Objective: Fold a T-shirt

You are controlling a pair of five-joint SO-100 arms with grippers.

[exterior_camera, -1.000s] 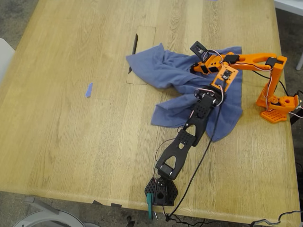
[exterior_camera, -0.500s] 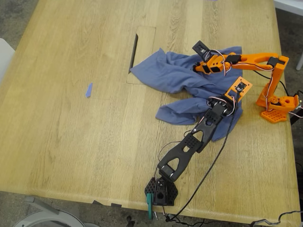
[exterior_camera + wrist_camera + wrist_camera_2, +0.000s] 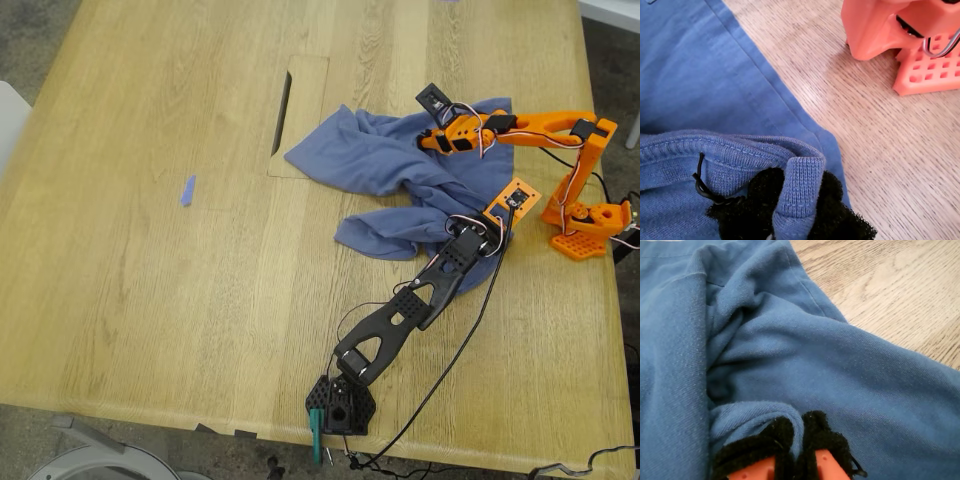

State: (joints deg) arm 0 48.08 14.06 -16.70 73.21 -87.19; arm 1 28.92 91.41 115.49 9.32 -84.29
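Observation:
The slate-blue T-shirt lies crumpled on the wooden table, right of centre in the exterior view; its chest print is hidden. My first gripper, on the black arm, is shut on a ribbed edge of the shirt near the orange base. Its black pads pinch the cloth from both sides. My second gripper, on the orange arm, is shut on a fold of the shirt at its far side. Its fingertips are black-padded.
A tiny blue scrap lies at the exterior view's left. A dark slot cuts the tabletop beside the shirt. The orange arm's base stands near the right edge and shows in the first wrist view. The black arm's base stands at the front, with cables trailing.
My first gripper has moved toward the exterior view's right, dragging the shirt's near part with it. My second gripper has shifted slightly right too. The shirt's left parts have slid rightward.

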